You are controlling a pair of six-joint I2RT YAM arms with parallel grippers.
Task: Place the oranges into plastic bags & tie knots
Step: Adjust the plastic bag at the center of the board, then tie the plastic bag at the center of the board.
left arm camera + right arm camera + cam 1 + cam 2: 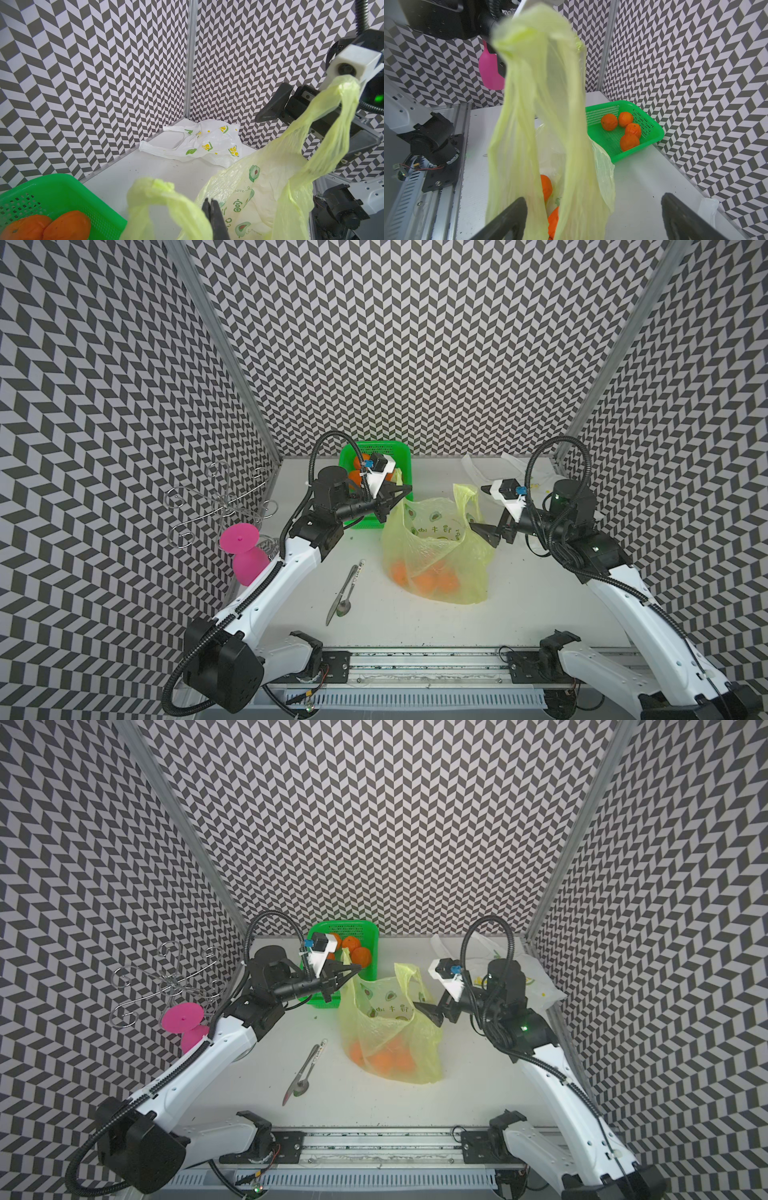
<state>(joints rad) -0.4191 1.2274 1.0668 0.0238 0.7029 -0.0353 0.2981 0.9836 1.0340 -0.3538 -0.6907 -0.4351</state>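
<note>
Right wrist view shows my right pincer (593,198) with its jaws spread wide and gripping nothing. The free handle (533,104) of the yellow bag (436,556) stands up between the jaws, close to one finger; I cannot tell whether it touches. My left pincer (210,202) is clamped fully together on the bag's rim, at the root of the other handle, and holds that side up just beside the basket (652,133).

The yellow bag sits on the tabletop (540,614) between the two arms with its mouth gaping. Oranges (428,583) lie at its bottom, at least three showing through the film. Four more sit in the basket. The white bag (209,141) lies flat in the far corner, well apart, and looks empty to me.

I read this as the start of the knot on the yellow bag: its share of fruit seems loaded, and neither handle is crossed or twisted yet. Next I need to close the right pincer on the free handle, low enough for a firm pinch. Then I bring both handles together over the mouth and wrap one round the other. The film is thin and limp, so the strip may flop aside as the jaws come in. I would keep the left side taut so the bag does not slump. The basket's fruit and the white bag come after that.
</note>
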